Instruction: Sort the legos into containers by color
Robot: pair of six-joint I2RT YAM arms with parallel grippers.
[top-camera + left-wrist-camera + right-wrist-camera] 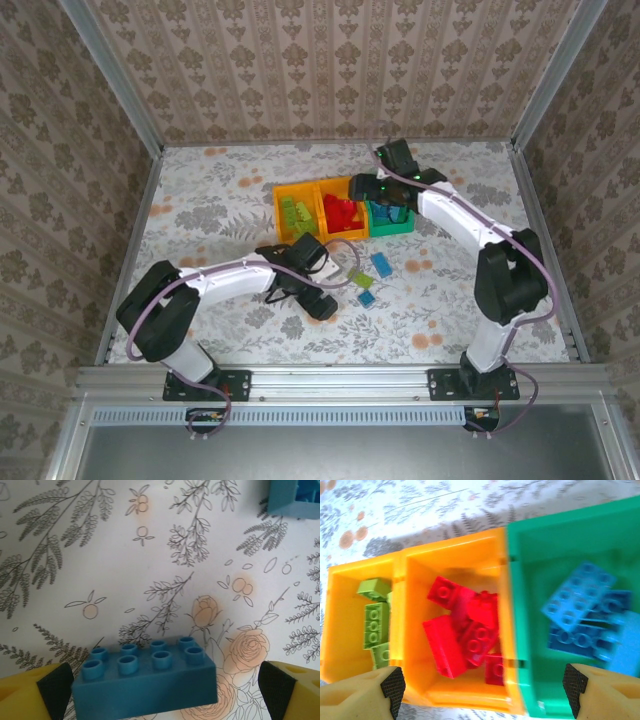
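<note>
A blue brick (145, 680) lies studs up on the table (125, 555), broadside between the pads of the left gripper (165, 692). The jaws stand wide: the left pad (55, 690) is just beside the brick's end and the right pad (277, 692) is clear of it.

The step in hand looks like picking this brick for the green bin (535, 580), where the other blue bricks (580, 615) lie. To do it well, centre the gripper so both pads meet the short ends together. Go low enough to catch the walls below the studs, then close. An off-centre close would likely shove or twist the brick.

Another blue piece (292, 497) sits well apart near the frame's top corner. From above, a lime brick (355, 278) lies loose near the left arm.

The right gripper (484, 696) hangs wide and empty over the bins. The middle bin (417, 605) holds red bricks (465, 630) and the left bin (340, 620) holds lime ones (376, 622). That arm stands over the drop spot, so it should clear off before the carry.
</note>
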